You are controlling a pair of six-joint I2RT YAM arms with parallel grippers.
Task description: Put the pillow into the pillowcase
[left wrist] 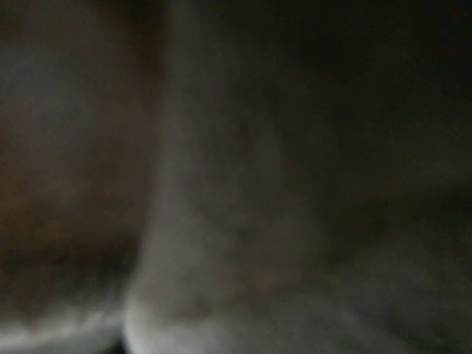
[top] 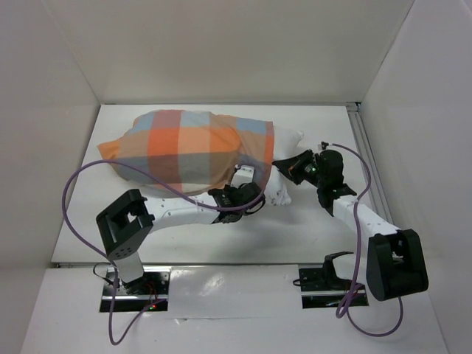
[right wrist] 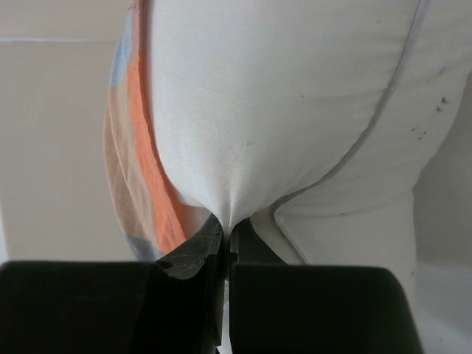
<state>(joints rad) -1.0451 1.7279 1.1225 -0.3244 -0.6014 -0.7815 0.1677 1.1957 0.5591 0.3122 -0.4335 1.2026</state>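
The checked pillowcase (top: pixel 192 147) covers most of the white pillow (top: pixel 287 139), whose right end sticks out of the opening. In the right wrist view the right gripper (right wrist: pixel 227 234) is shut on a pinch of the pillow's (right wrist: pixel 280 110) white cover, with the pillowcase hem (right wrist: pixel 140 177) just to its left. From above, the right gripper (top: pixel 280 164) sits at that exposed end. The left gripper (top: pixel 247 186) is pressed against the near edge of the pillowcase opening, its fingertips hidden under cloth. The left wrist view shows only dark, blurred cloth.
White walls close in the table (top: pixel 310 228) on the left, back and right. A metal rail (top: pixel 363 147) runs along the right edge. A purple cable (top: pixel 74 184) loops from the left arm, and another (top: pixel 358 243) hangs by the right arm.
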